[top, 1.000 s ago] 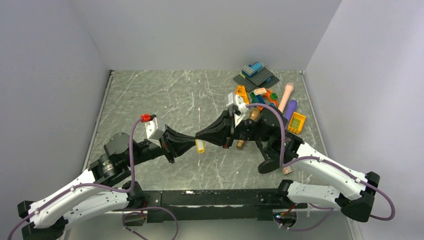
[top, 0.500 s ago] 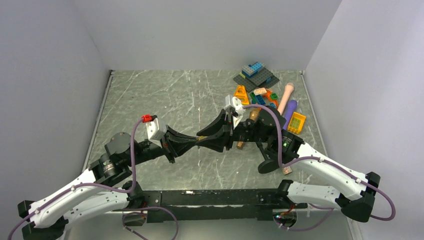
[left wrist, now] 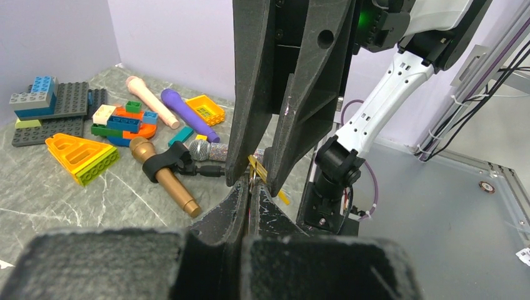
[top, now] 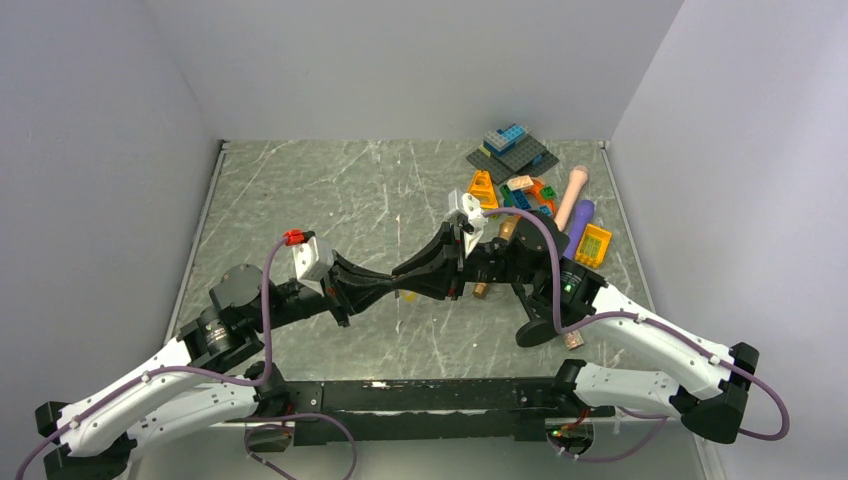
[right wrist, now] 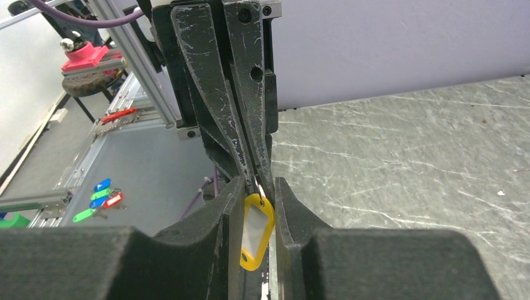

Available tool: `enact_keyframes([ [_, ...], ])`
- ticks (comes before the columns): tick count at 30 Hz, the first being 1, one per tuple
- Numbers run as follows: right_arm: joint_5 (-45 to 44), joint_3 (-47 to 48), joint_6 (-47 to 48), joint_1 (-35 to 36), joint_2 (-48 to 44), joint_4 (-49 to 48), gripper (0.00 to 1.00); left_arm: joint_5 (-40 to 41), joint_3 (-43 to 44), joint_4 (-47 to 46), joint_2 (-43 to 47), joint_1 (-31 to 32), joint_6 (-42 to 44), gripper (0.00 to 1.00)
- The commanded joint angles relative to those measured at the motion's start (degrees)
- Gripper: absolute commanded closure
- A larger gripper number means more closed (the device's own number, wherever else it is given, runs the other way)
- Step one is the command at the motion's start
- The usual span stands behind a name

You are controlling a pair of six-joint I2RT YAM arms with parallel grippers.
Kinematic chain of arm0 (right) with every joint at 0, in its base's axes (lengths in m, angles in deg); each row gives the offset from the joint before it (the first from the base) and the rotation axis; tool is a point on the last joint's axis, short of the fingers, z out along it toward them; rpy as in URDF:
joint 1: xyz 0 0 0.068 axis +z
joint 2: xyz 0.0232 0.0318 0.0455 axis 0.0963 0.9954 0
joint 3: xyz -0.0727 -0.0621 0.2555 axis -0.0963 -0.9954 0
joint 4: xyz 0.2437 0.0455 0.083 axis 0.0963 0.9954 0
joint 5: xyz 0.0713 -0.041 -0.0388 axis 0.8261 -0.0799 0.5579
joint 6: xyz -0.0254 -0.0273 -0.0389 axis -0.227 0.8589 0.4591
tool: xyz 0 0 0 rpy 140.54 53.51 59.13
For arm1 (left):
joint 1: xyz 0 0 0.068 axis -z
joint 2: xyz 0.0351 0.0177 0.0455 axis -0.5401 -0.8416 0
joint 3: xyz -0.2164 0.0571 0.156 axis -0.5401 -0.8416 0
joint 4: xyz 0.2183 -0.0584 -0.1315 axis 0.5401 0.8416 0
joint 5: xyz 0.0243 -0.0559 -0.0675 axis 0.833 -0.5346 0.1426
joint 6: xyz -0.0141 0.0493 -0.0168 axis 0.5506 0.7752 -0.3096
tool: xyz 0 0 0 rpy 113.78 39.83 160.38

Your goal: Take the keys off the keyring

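Note:
My left gripper [top: 392,284] is shut on the keyring [left wrist: 252,179], a thin wire loop pinched at its fingertips. The loop also shows in the right wrist view as the keyring [right wrist: 258,186]. From it hangs a yellow plastic tag [right wrist: 255,230] with a clear window. The tag sits between the fingers of my right gripper [top: 406,282], and its edges touch both pads. The two grippers meet tip to tip above the middle of the table. I cannot make out the keys; they are hidden by the fingers.
Toys are piled at the back right: a grey baseplate [top: 512,155] with bricks, an orange wedge [top: 483,188], a pink microphone [top: 572,195], a purple one [top: 581,215] and a yellow block [top: 593,245]. A gold microphone [left wrist: 165,178] lies near a black round stand base [top: 537,333].
The right gripper opened and then narrowed around the yellow tag, which hung free below the tips a second ago. The left gripper stayed shut and in place.

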Motion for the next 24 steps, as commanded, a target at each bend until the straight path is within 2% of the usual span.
enact_keyframes([
  [1, 0.3, 1.8, -0.2, 0.2, 0.2, -1.9, 0.82, -1.4, 1.0, 0.1, -0.2, 0.0, 1.2, 1.0],
  [4, 0.6, 1.6, -0.6, 0.2, 0.1, -2.2, 0.8, -1.7, 0.9, 0.4, -0.1, 0.0, 1.2, 1.0],
  [10, 0.6, 1.8, -0.5, 0.2, 0.1, -1.7, 0.68, -1.7, 0.4, 0.4, 0.1, 0.0, 1.0, 1.0],
  [12, 0.3, 1.8, -0.4, 0.1, -0.3, -1.5, 0.67, -1.7, 0.4, 0.5, 0.3, 0.0, 1.0, 1.0],
  [16, 0.3, 1.9, -0.4, 0.0, -0.6, -1.4, 0.69, -1.6, 0.4, 0.6, 0.3, 0.0, 1.0, 1.0],
  [24, 0.0, 1.2, -0.4, -0.1, -0.8, -1.3, 0.82, -1.7, 0.5, 0.6, 0.5, 0.0, 1.0, 1.0],
])
